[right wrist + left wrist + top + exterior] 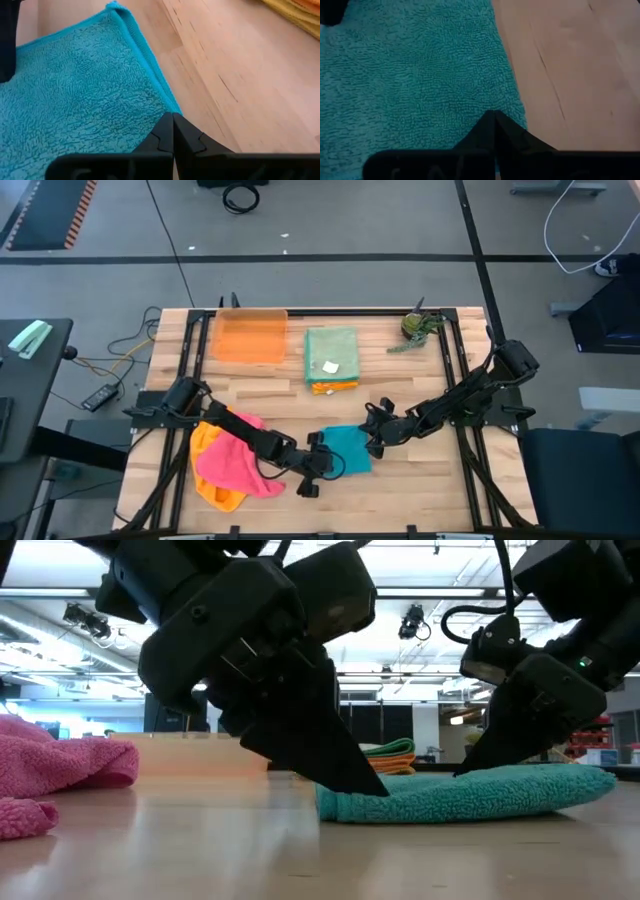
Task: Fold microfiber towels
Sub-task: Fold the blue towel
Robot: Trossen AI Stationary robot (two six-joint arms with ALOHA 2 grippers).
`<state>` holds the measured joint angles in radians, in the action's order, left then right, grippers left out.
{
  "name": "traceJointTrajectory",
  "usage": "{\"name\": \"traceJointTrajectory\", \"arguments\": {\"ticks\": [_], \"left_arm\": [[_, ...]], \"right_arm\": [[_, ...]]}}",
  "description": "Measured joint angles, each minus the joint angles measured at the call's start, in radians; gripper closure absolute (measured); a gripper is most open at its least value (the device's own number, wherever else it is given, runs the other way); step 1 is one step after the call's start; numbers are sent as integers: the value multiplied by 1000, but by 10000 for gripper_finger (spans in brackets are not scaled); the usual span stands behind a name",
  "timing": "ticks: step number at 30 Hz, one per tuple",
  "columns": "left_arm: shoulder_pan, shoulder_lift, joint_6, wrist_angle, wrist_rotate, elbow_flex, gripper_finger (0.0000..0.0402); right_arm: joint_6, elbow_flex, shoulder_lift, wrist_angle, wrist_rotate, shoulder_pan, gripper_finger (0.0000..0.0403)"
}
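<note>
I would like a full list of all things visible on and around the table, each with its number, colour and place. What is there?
Folded teal microfiber towel: one, teal-blue, front middle of the table, between both grippers.
Crumpled pink microfiber towel: one, pink, front left, lying on an orange microfiber towel.
Stack of folded towels: one stack, sage green on top with a white tag, yellow and orange edges below, back middle.
Translucent rectangular tray: one, orange, back left.
Small green object: one, back right corner; what it is I cannot tell.
Wooden table: one, light wood.
Left gripper: shut, at the teal towel's left edge.
Right gripper: shut, at its right edge.
</note>
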<state>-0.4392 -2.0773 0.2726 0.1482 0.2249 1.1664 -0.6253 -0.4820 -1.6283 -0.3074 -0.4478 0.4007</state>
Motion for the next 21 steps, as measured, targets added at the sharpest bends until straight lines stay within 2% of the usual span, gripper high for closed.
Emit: {"name": "traceJointTrajectory", "arguments": {"ticks": [6, 10, 13, 15, 21], "left_arm": [[4, 22, -50, 14, 0, -1, 380], [4, 68, -74, 1, 1, -1, 389], [7, 110, -109, -44, 59, -1, 396], [21, 134, -109, -106, 101, 0, 393], [96, 118, -124, -188, 105, 0, 396]], "right_arm": [[20, 0, 13, -2, 1, 0, 400], [36, 0, 54, 3, 1, 1, 400], [37, 0, 89, 2, 0, 19, 400], [25, 0, 102, 0, 0, 53, 400], [-72, 0, 89, -23, -34, 214, 400]]}}
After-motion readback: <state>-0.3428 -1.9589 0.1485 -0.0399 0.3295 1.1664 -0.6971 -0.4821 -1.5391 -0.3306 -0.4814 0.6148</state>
